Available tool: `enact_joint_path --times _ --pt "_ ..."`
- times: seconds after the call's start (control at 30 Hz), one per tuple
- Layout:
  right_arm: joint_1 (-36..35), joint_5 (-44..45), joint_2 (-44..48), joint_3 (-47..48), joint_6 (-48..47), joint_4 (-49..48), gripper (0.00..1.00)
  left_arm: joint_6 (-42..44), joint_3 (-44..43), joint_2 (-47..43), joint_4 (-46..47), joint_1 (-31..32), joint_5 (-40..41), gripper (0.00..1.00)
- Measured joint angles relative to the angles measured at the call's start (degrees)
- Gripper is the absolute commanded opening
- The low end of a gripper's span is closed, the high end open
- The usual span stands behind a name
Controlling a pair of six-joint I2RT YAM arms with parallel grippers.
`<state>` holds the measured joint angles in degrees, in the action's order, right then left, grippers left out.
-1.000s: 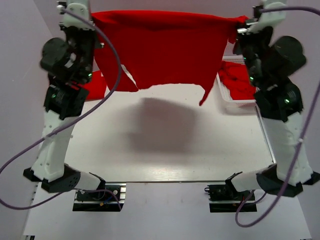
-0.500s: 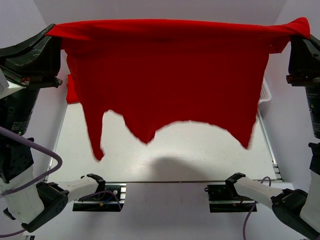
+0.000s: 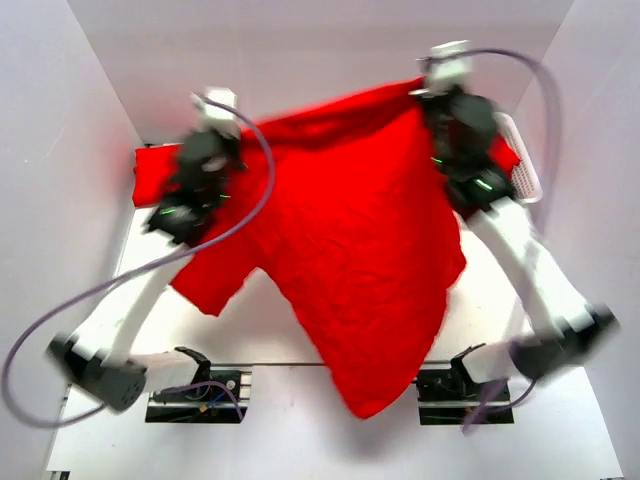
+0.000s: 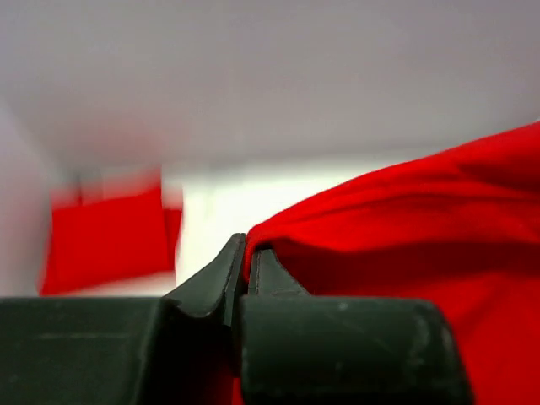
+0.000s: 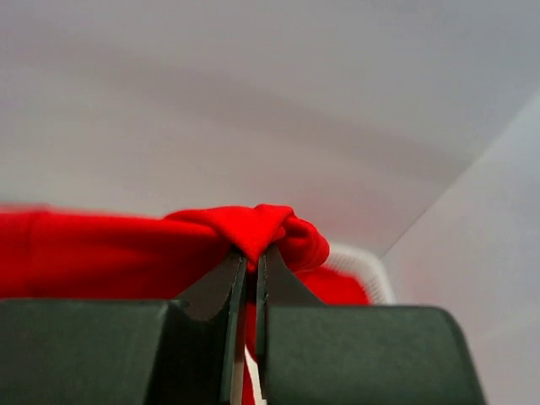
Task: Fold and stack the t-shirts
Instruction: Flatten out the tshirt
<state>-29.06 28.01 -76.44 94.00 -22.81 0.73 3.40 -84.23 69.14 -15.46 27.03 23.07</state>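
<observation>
A bright red t-shirt (image 3: 360,260) is stretched between my two grippers and spreads in the air above the table, its lower end trailing past the near edge. My left gripper (image 3: 235,130) is shut on the shirt's far left corner; in the left wrist view the cloth (image 4: 396,219) is pinched at the gripper's (image 4: 247,253) tips. My right gripper (image 3: 425,88) is shut on the far right corner, with a bunched knob of cloth (image 5: 261,224) squeezed at the right gripper's (image 5: 251,257) tips. The arms are blurred.
Another red t-shirt (image 3: 150,175) lies flat at the far left of the table, also seen as a red patch (image 4: 105,232). A white lattice basket (image 3: 525,170) with red cloth (image 5: 333,287) in it stands at the far right. White walls enclose the table.
Both arms swung from high near the camera down and out toward the far side. The shirt, which hung like a curtain, now swings spread out in the air above the table.
</observation>
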Motion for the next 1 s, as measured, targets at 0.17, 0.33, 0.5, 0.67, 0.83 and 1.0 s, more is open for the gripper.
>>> enact_joint_path --times 0.17,0.33,0.5,0.67,0.83,1.0 --pt "2.4 -2.4 -24.8 3.6 4.0 -0.9 0.27 -11.0 13.0 14.8 -4.2 -2.6 5.9 0.99" --pt "4.0 -8.4 -53.6 25.1 8.0 5.5 0.90 -20.2 1.5 37.7 -16.4 -7.5 6.2 1.00" --pt "4.6 -16.7 -57.0 25.9 10.8 12.1 0.90 -22.1 -3.8 40.8 -17.8 -10.6 4.5 1.00" --pt "4.6 -20.9 -49.6 24.8 13.6 13.1 0.90 -20.9 -3.8 35.4 -15.1 -11.0 0.5 1.00" --pt "4.5 -21.3 -36.2 14.5 20.6 16.9 0.90 -16.3 -1.6 33.7 -11.2 -10.6 -7.3 1.00" --pt "4.6 -19.7 -22.3 -5.0 29.6 18.7 0.90 -12.5 -1.0 35.7 -8.6 -9.7 -17.3 1.00"
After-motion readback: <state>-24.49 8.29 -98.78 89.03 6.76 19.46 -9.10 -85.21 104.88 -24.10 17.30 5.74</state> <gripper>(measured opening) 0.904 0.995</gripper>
